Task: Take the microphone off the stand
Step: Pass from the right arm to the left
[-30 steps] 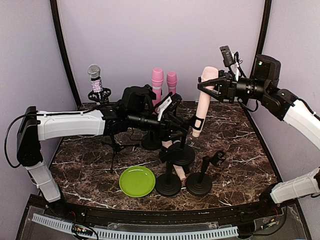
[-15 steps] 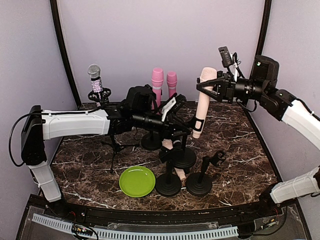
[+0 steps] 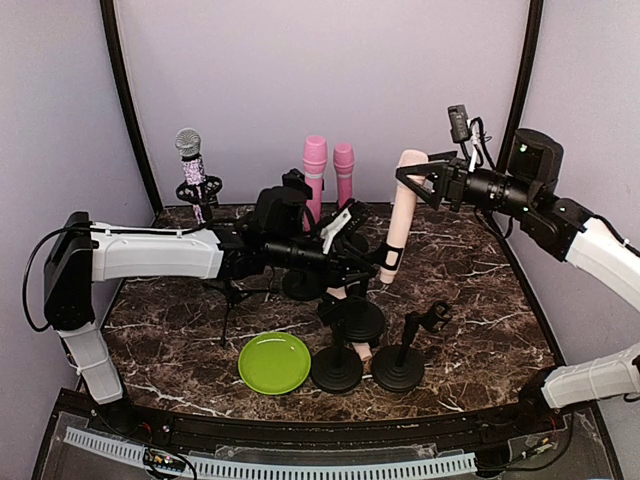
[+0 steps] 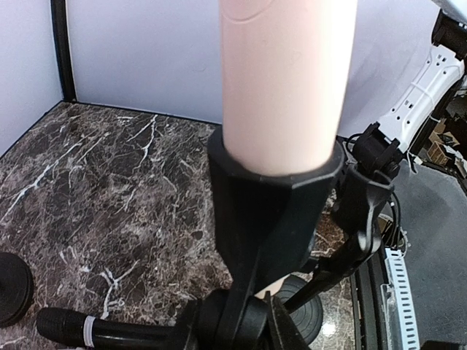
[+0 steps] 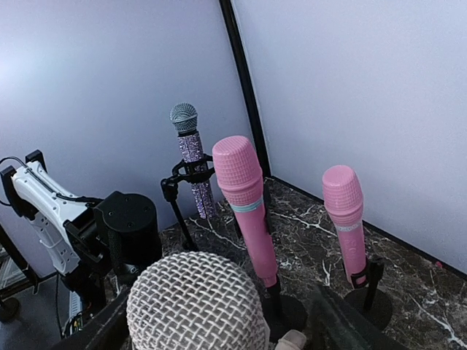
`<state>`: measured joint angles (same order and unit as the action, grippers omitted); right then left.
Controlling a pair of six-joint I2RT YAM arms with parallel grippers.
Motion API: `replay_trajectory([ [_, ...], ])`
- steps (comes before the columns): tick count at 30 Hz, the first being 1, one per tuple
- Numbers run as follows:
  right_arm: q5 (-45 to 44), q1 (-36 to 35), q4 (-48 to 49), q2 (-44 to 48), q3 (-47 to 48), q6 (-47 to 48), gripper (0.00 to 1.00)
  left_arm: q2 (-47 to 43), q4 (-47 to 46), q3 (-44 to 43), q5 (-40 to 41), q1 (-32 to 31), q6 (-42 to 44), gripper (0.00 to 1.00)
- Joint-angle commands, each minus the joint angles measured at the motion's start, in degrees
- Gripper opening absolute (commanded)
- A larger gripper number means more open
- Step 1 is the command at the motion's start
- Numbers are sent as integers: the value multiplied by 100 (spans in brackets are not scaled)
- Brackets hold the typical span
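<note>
A peach microphone (image 3: 403, 215) with a mesh head (image 5: 197, 302) leans in the black clip (image 4: 273, 197) of its stand (image 3: 352, 318) at mid table. My right gripper (image 3: 412, 172) is open around the head, one finger on each side and neither touching it. My left gripper (image 3: 345, 268) reaches in from the left and is shut on the stand's joint just below the clip. In the left wrist view the microphone's barrel (image 4: 288, 80) fills the top and the left gripper (image 4: 252, 324) clamps the joint at the bottom edge.
Two pink microphones (image 3: 315, 165) (image 3: 343, 165) stand on stands at the back. A glittery silver microphone (image 3: 190, 160) sits on a tripod at back left. A green plate (image 3: 274, 362) and two round-based stands (image 3: 336, 368) (image 3: 398, 365) lie at the front.
The right gripper has opened off the microphone's head, and the microphone has sunk lower and leaned left. The left gripper is still shut on the stand below the clip.
</note>
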<state>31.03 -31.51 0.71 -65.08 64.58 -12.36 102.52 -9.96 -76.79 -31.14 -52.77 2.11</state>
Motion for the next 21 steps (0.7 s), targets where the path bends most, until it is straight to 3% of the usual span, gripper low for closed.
replay_trajectory([
  [1,-685,-29,782,312,-499,-499,86,-418,-1317,288,443,-16,-319,0],
  [4,-854,-134,1254,450,-931,-802,91,-437,-1910,485,691,-21,-703,0],
  [10,-1680,-595,1342,350,-1253,-808,91,-317,-2368,509,712,-23,-1010,0],
  [21,-2534,-1345,1145,-224,-797,-332,63,-303,-2206,481,653,-39,-960,0],
])
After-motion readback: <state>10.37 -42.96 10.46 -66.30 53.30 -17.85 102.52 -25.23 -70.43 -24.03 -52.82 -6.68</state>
